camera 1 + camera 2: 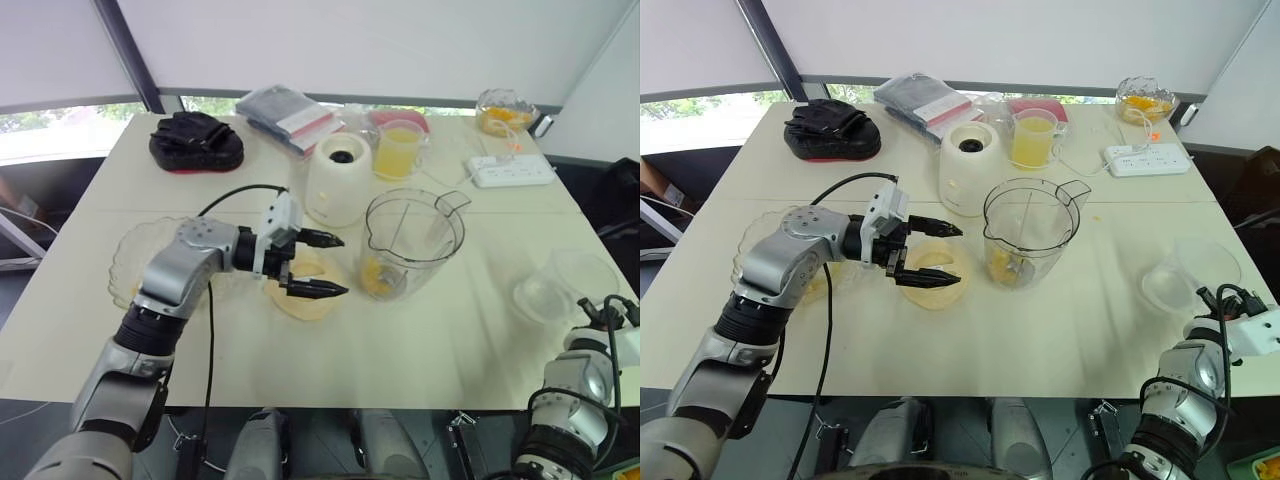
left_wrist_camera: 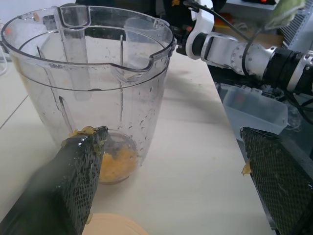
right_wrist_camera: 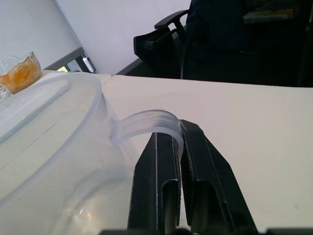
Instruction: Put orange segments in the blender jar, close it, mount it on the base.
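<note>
From the head camera, the blender jar (image 1: 412, 240) stands open and upright at mid-table, just in front of the white blender base (image 1: 338, 180) and not mounted on it. The left gripper (image 1: 335, 265) hovers over a pale orange dish (image 1: 300, 298) just beside the jar, its fingers spread wide and holding nothing. The translucent cup stands well apart near the table's right edge. The left wrist view adds what the head view barely shows: orange pulp (image 2: 117, 166) sits at the jar's bottom, and small orange bits cling to the wide-set fingers (image 2: 73, 181). The right wrist view shows the right gripper (image 3: 177, 129) with its fingers pinched nearly together on the cup's curved handle, and a glass bowl (image 3: 19, 73) of orange segments far behind.
</note>
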### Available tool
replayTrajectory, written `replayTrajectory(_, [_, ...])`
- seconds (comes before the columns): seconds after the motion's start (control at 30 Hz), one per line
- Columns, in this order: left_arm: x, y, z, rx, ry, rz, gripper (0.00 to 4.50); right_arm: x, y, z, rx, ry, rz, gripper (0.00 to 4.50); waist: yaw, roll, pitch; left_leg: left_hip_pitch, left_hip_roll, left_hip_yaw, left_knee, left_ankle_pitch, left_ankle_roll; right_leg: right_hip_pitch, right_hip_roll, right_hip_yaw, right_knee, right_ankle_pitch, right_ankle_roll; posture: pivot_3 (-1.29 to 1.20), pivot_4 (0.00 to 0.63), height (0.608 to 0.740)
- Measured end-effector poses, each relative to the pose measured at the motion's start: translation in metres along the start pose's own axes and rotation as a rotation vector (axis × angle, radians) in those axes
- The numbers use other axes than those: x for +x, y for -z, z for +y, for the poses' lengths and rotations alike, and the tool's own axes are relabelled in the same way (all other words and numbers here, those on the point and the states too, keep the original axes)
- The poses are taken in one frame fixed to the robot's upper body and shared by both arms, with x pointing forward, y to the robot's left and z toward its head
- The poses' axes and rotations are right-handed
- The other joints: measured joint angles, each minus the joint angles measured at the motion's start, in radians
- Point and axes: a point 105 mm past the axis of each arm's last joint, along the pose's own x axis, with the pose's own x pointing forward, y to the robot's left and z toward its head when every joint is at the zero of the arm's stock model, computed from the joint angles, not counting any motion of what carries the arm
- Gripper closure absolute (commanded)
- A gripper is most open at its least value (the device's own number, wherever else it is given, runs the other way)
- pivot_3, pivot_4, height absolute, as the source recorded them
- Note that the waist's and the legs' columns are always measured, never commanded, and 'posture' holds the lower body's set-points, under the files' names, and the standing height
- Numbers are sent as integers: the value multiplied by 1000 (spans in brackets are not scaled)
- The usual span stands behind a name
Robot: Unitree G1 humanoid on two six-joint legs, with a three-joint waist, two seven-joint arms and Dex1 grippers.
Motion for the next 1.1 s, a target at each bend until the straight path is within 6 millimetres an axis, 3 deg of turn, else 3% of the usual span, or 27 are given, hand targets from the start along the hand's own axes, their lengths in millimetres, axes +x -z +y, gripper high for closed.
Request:
replayTrajectory(0.3, [3,0,0,2,12,-13,0,-3,0,1,-29,-22,3,4475,0,0,0,0,0,0,0,0,0,0,0,0,0,0,0,0,150,740])
replayTrajectory(0.4, [3,0,-1,4,16,-15,0,-4,3,0,-41,-32,17,3478,-1,0,0,0,0,0,0,0,0,0,0,0,0,0,0,0,150,740])
replayTrajectory(0.5, [4,0,-1,3,19,-15,0,-6,7,-1,-70,-25,31,1978,-1,0,0,0,0,0,0,0,0,0,0,0,0,0,0,0,150,740])
replayTrajectory(0.77, [5,0,-1,3,18,-15,0,-9,8,-2,-98,-29,35,1978,0,0,0,0,0,0,0,0,0,0,0,1,0,0,0,0,150,740])
replayTrajectory(1.1, [7,0,-1,1,12,-25,0,-28,-3,-10,-126,-34,28,1978,1,0,0,0,0,0,0,0,0,0,0,1,0,0,0,0,150,740])
